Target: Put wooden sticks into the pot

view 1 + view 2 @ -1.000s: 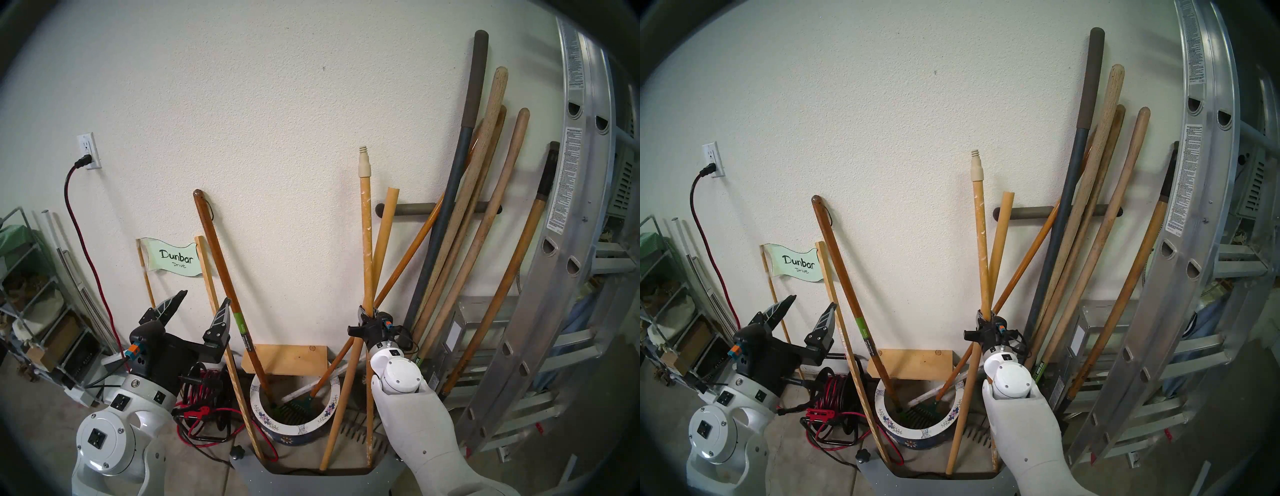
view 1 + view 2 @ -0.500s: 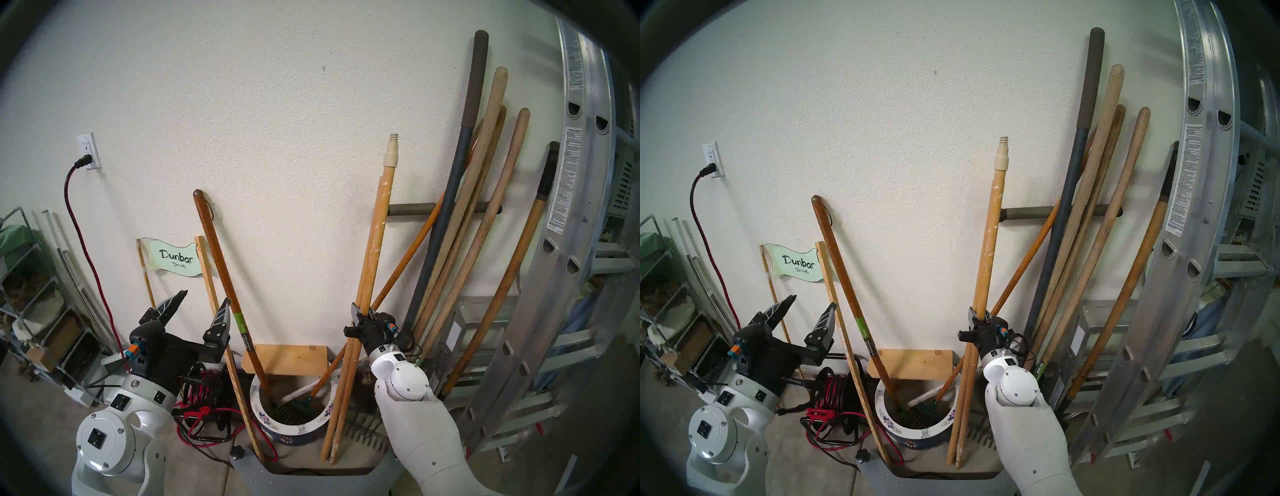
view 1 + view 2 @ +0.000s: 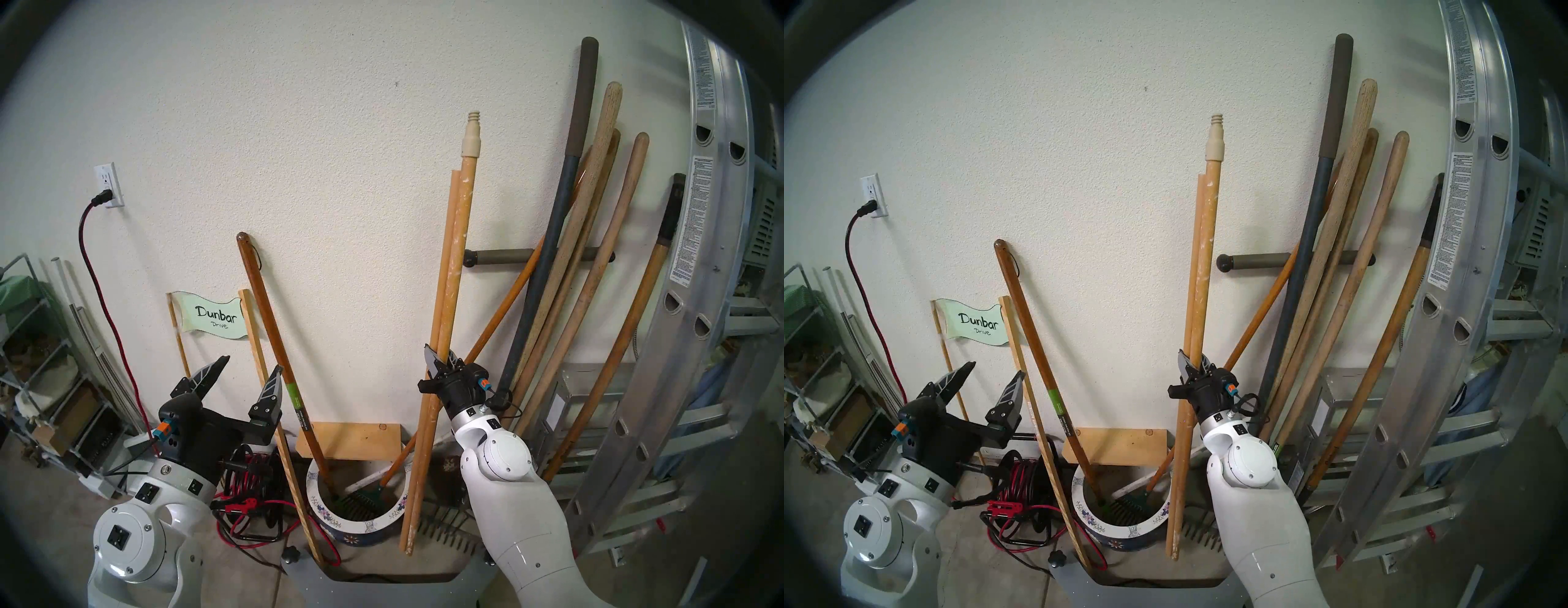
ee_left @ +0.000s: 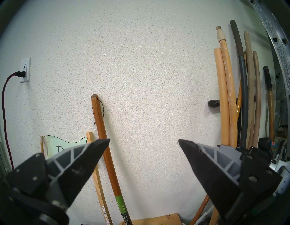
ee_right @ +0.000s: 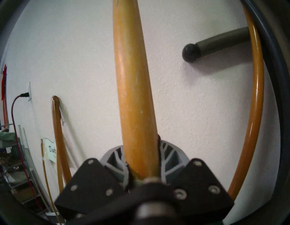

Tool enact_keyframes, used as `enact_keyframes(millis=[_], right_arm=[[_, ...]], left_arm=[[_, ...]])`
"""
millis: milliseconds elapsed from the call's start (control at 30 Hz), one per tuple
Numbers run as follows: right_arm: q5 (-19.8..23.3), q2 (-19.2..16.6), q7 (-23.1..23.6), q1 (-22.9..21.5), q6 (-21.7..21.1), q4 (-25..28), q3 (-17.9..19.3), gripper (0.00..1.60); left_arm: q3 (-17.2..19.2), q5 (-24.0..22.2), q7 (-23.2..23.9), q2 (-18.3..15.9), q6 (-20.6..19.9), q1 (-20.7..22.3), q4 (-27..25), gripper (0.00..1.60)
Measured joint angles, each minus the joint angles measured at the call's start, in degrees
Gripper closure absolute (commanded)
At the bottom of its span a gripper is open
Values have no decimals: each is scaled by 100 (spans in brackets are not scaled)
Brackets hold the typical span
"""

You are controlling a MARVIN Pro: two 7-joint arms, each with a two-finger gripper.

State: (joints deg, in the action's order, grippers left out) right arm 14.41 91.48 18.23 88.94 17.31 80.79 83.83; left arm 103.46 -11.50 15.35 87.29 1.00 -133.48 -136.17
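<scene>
Wooden sticks (image 3: 450, 271) first: we see two long yellow-tan poles held together as a bundle, near upright, tilted slightly right at the top. We mark the paint-speckled one with its cream threaded tip (image 3: 472, 133) at the top, and the plain flat-ended one (image 4: 221, 94) pressed against its left side. Their lower ends (image 3: 406, 545) sit at the right outer side of the pot, outside the rim; we cannot tell whether they touch the floor. No counter here, so we place things by the wall and floor.

Ladder (image 3: 717, 271), aluminium, leans along the right edge of view. Next to it we see a cluster of pale tool handles (image 3: 594, 237) against the wall.

Pot (image 3: 322, 507), white floral rim over dark blue body, stands on the floor at the wall's foot, centre bottom. Inside it we see a dark brown handle (image 3: 271, 331) with a green label and a small green rake (image 3: 365, 496).

Right gripper (image 3: 441, 365) is clamped round both poles at about mid length; the right wrist view shows fingers (image 5: 116, 157) hugging the wood.

Left gripper (image 3: 237, 382) hangs spread wide and empty, left of the brown handle.

Sign (image 3: 212, 318) reading Dunbar Drive, then wall outlet (image 3: 108, 184), upper left.
</scene>
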Motion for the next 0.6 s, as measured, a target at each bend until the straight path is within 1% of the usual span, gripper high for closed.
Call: enact_keyframes(millis=[600], right_arm=[[313,-15,592,-58,173,805,2,160]], left_arm=[[0,-16,0,-12,0,0,1,0]])
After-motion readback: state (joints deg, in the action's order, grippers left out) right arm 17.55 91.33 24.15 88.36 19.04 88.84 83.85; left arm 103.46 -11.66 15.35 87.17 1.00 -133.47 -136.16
